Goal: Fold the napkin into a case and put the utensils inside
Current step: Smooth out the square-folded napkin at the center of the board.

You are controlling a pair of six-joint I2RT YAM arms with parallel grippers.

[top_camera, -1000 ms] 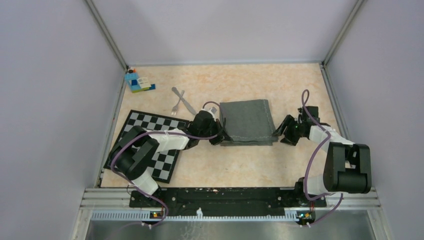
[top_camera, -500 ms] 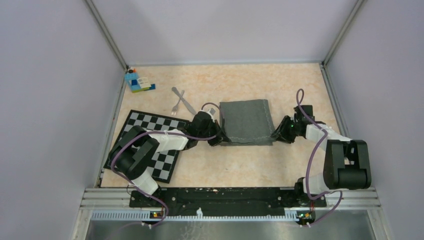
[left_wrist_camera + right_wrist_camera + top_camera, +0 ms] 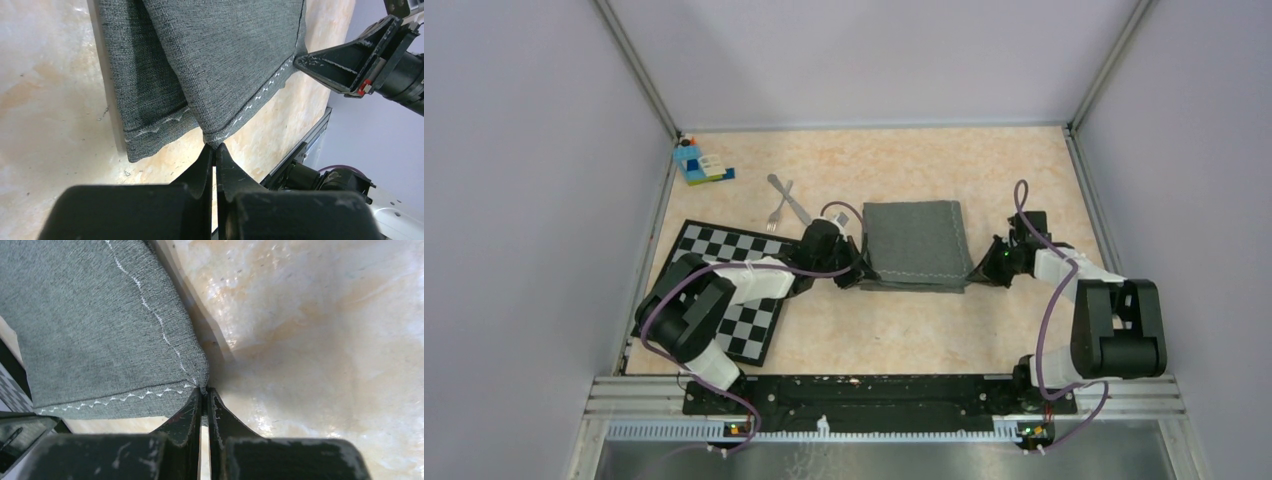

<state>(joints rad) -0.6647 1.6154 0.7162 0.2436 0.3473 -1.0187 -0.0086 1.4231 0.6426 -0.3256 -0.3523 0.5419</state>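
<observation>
Left claw (image 3: 215,148) and right claw (image 3: 204,390): each is pinched tight on a near corner of the napkin's (image 3: 914,243) upper layer. The napkin lies part-folded at mid-bench (image 3: 904,340).

Judgement: the paired corner grips let the hemmed edge be carried over evenly for the next fold.

Farther left, the fork (image 3: 776,213) and knife (image 3: 792,200) lie crossed on the bench, apart from the cloth and not yet inserted.
</observation>
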